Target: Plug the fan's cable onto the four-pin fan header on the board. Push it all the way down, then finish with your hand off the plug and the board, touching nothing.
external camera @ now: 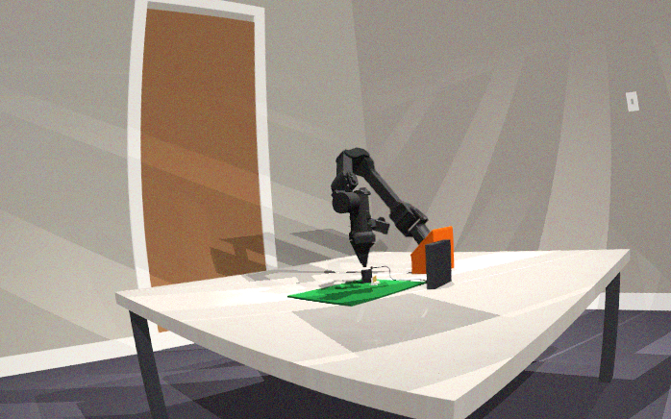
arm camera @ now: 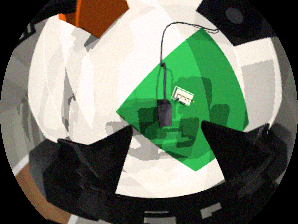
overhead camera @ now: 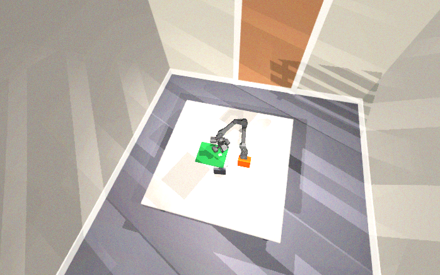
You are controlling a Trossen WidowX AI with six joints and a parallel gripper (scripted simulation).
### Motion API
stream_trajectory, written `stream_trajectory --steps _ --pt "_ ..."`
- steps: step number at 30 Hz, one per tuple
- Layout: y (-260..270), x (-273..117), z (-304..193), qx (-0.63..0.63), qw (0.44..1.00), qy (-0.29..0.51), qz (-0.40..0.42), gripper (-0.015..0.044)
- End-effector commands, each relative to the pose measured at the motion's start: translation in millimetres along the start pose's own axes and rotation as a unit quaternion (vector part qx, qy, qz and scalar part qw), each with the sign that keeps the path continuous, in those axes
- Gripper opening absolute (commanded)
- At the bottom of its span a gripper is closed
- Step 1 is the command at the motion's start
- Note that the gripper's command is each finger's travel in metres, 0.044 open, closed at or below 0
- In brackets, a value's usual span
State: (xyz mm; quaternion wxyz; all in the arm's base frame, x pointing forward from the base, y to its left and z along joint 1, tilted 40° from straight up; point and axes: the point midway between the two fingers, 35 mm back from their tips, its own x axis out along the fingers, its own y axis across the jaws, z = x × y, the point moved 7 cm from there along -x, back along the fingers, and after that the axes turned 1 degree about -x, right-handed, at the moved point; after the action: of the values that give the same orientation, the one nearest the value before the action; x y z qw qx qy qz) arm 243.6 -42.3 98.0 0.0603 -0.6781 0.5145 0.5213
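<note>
The green board (overhead camera: 203, 159) (external camera: 348, 298) (arm camera: 225, 107) lies flat on the table. The small white four-pin header (external camera: 374, 280) (arm camera: 184, 96) is on it. The dark plug (external camera: 366, 275) (arm camera: 165, 113) is beside the header, not on it. In the wrist view it is left of and a little below the header. Whether its underside touches the board cannot be told. A thin dark cable (external camera: 389, 271) (arm camera: 162, 45) runs from it to the fan. My gripper (overhead camera: 219, 149) (external camera: 364, 265) (arm camera: 168, 126) is open and empty, pointing down just above the plug, with a finger on either side of it in the wrist view.
The black fan (overhead camera: 219, 171) (external camera: 437, 264) (arm camera: 235, 16) stands upright by the board's edge. The orange arm base (overhead camera: 244, 161) (external camera: 443, 249) (arm camera: 101, 17) is near it. The cable loops above the board between plug and fan. The table (overhead camera: 249, 204) (external camera: 328, 358) carries everything.
</note>
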Motion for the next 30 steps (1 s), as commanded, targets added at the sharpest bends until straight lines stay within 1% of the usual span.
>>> stream_trajectory --steps 1,26,30 --pt "0 7 1 -0.004 1.000 0.000 0.003 0.0440" --pt "2 43 1 -0.004 1.000 0.001 0.004 0.0440" --pt "1 41 0 0.000 1.000 0.001 0.002 0.0335"
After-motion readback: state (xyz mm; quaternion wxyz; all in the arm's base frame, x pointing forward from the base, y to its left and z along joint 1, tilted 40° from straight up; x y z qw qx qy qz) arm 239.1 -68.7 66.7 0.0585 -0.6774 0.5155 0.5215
